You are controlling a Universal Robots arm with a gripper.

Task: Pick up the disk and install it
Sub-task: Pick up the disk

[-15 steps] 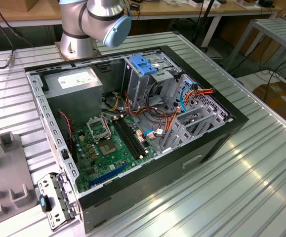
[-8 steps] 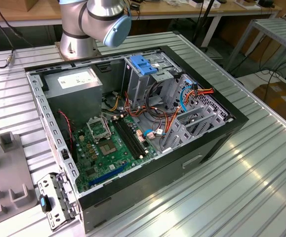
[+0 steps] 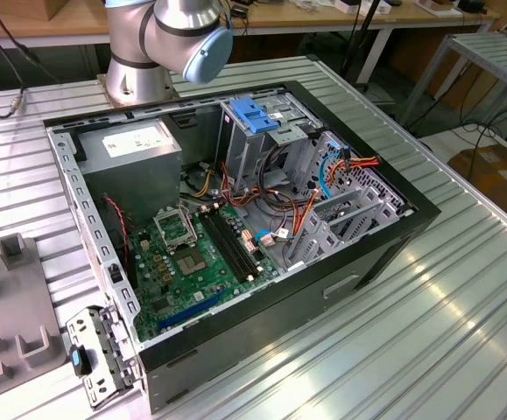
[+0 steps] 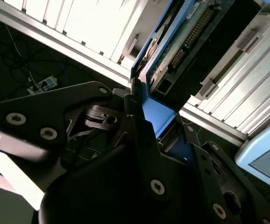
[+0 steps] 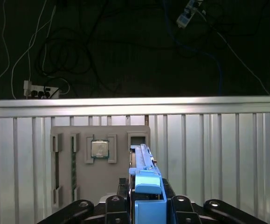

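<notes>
The disk (image 5: 144, 172) stands on edge between my fingers in both wrist views; its blue side rail and blue end tab face the first wrist camera. In the second wrist view the disk (image 4: 181, 42) shows its green circuit board, a connector row and the blue rail. My gripper (image 5: 146, 205) is shut on the disk, with a black finger pressed to each side of the blue tab (image 4: 155, 116). The disk hangs over a grey parts holder (image 5: 79, 186); I cannot tell whether it still touches the holder's slot.
The open computer case (image 3: 384, 254) lies on the ribbed aluminium table (image 3: 463, 332), with a blue-latched drive cage (image 3: 257, 118), a grey power supply box (image 3: 135, 144) and a green motherboard (image 3: 192, 262). The arm's base (image 3: 161, 44) stands behind the case. A processor chip (image 5: 100, 149) sits in the holder.
</notes>
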